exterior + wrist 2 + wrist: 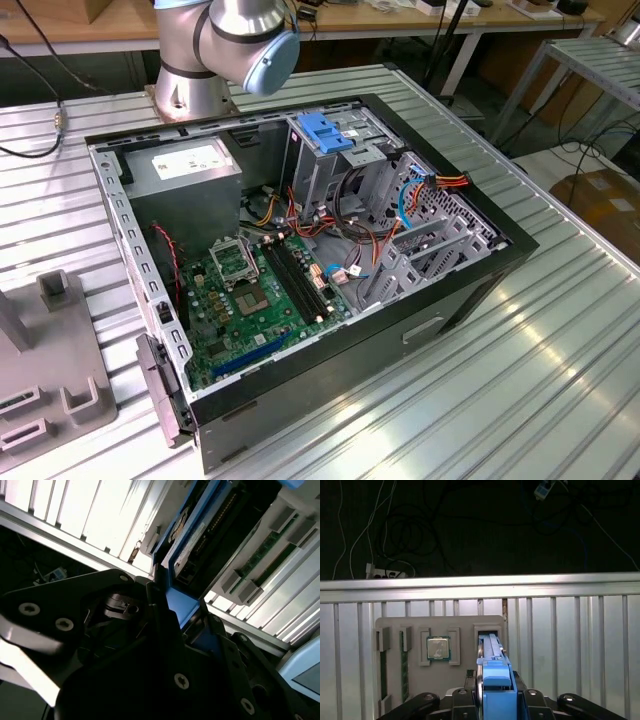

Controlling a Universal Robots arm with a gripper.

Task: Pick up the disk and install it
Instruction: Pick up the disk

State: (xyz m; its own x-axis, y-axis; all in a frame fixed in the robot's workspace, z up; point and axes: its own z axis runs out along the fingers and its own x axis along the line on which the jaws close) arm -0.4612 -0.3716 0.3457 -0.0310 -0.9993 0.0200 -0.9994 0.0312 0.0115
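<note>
open pc case (350, 385) on slatted table (540, 390); grey tray (440, 624) w/ cpu (438, 648), ram (383, 672).

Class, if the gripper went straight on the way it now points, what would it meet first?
The disk: it stands on edge in a slot of the grey tray, right ahead of the gripper. Whether they touch is unclear.

The blue-railed disk (493, 660) stands on edge, apparently in a grey holder (440, 625).

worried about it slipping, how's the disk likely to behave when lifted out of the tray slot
The disk looks rigid metal, so it likely won't flex. The end effector clamps its smooth blue plastic rail, which might slip. Standing on edge in the grey tray, it could tip sideways.
</note>
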